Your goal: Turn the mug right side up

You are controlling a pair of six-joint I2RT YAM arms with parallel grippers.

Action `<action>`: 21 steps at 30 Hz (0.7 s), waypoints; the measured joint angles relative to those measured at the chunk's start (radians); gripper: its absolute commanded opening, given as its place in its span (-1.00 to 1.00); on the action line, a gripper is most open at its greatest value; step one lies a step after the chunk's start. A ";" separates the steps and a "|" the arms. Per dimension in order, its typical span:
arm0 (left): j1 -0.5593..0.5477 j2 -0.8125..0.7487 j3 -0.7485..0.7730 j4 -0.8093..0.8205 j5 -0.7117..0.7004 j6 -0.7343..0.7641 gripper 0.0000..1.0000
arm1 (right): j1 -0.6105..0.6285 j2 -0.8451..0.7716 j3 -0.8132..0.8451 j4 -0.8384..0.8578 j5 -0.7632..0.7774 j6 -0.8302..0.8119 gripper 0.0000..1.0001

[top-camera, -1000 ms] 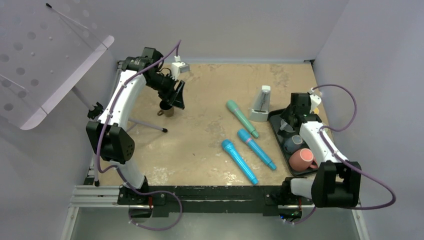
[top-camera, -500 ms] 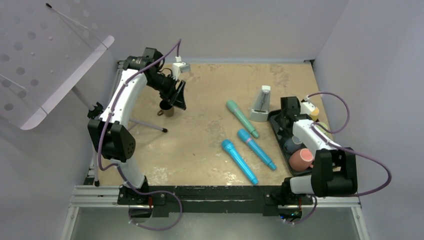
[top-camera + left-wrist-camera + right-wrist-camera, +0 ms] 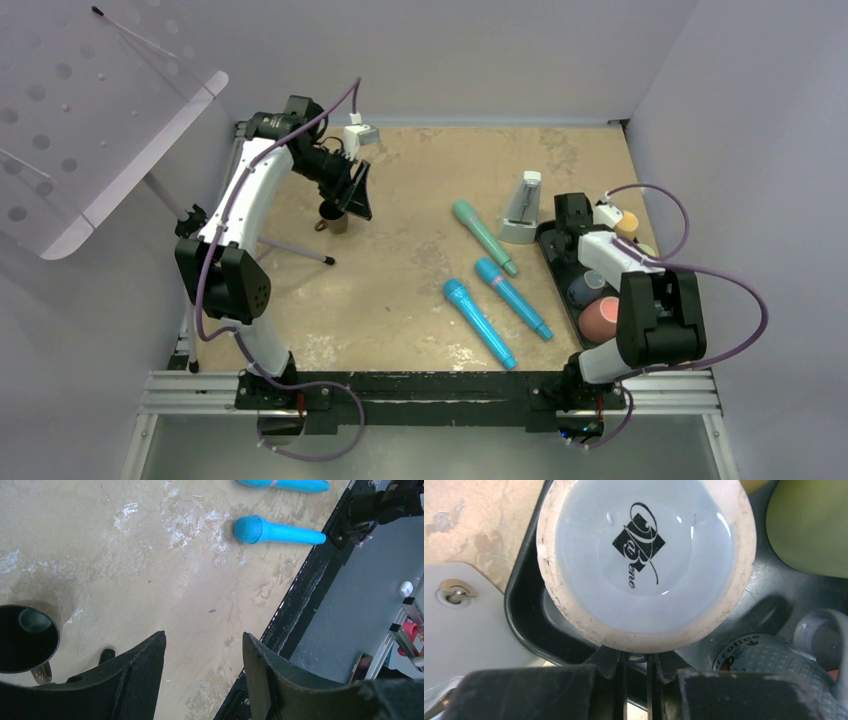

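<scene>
The mug [image 3: 644,555] stands upside down in the black tray [image 3: 524,625]. Its pale glazed base with a black logo fills the right wrist view. My right gripper [image 3: 635,655] is down at the mug's near side. Its fingers are pressed almost together on a thin pale piece under the base rim, apparently the handle. In the top view the right gripper [image 3: 572,235] sits over the far end of the tray [image 3: 549,255] and hides the mug. My left gripper [image 3: 202,636] hangs open at the far left [image 3: 352,195] beside a dark cup [image 3: 25,637], holding nothing.
The tray also holds a dark blue mug [image 3: 583,290], a pink mug [image 3: 600,318] and a yellow-green object [image 3: 809,525]. A metronome [image 3: 522,208] stands beside the tray. Three microphones [image 3: 485,238] [image 3: 513,298] [image 3: 480,322] lie mid-table. A music stand [image 3: 100,130] leans at the left.
My right arm has come down over the far end of the tray and its gripper has closed at the mug. The left arm has not moved.
</scene>
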 measured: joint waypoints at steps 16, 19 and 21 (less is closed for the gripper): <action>0.001 0.000 0.043 -0.009 -0.010 -0.042 0.21 | -0.001 -0.322 0.003 -0.069 -0.042 -0.148 -1.00; 0.001 -0.001 0.095 -0.005 -0.002 -0.100 0.25 | -0.002 -0.432 0.018 -0.082 -0.074 -0.182 -1.00; 0.001 -0.002 0.132 -0.003 0.018 -0.137 0.31 | -0.003 -0.482 0.042 -0.096 -0.095 -0.211 -1.00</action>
